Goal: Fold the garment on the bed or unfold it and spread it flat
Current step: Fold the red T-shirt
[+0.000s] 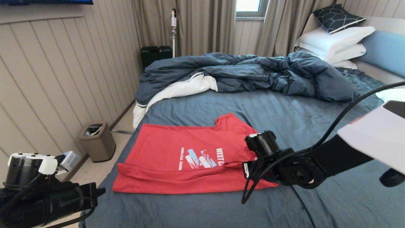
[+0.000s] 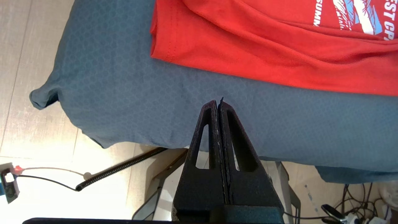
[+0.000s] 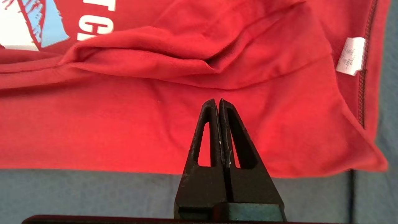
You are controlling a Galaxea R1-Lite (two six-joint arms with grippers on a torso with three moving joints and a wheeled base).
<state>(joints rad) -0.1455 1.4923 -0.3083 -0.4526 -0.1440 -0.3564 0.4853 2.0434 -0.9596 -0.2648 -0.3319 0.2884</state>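
The garment (image 1: 177, 152), a red T-shirt with white lettering and a white and light-blue graphic, lies on the bed (image 1: 284, 120), its near long side folded over toward the print. My right gripper (image 3: 217, 101) hangs shut and empty above the folded near part of the garment (image 3: 155, 130), by the corner with the white care label (image 3: 349, 56). My left gripper (image 2: 218, 102) is shut and empty over bare sheet near the bed's front left corner, short of the garment's (image 2: 264, 46) hemmed edge. In the head view the fingertips of the left one show.
A rumpled dark blue duvet (image 1: 246, 72) with white lining lies across the far half of the bed, with white pillows (image 1: 335, 44) at the headboard. A bin (image 1: 97, 141) stands on the floor left of the bed. Cables (image 2: 118, 169) lie on the floor below the bed's edge.
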